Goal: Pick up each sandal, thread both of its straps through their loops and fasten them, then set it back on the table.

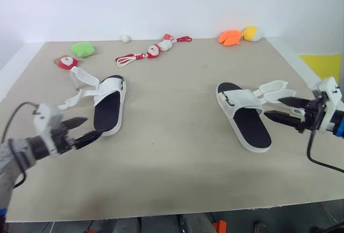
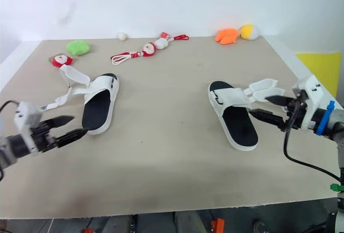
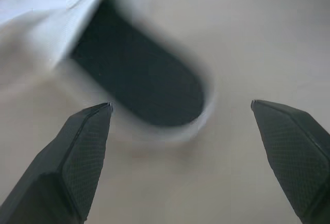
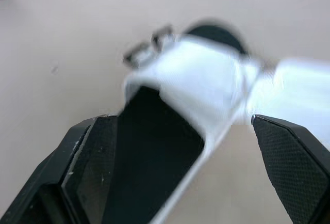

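**Both sandals flat, both tools spread**

The left sandal [image 1: 109, 109] and right sandal [image 1: 244, 116] lie well apart on the surface [image 1: 177, 147], straps [image 1: 275, 89] unfastened and splayed outward. The left tool [image 1: 92, 127] hovers spread wide at the left sandal's heel. The right tool [image 1: 273, 107], also spread, is beside the right sandal's loose straps.

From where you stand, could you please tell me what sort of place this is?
Probably a robot test setup: a tan table against a white wall, a left sandal and a right sandal laid out with straps undone, small toys along the far edge.

No readable text, labels, brands, numbers or signs anywhere.
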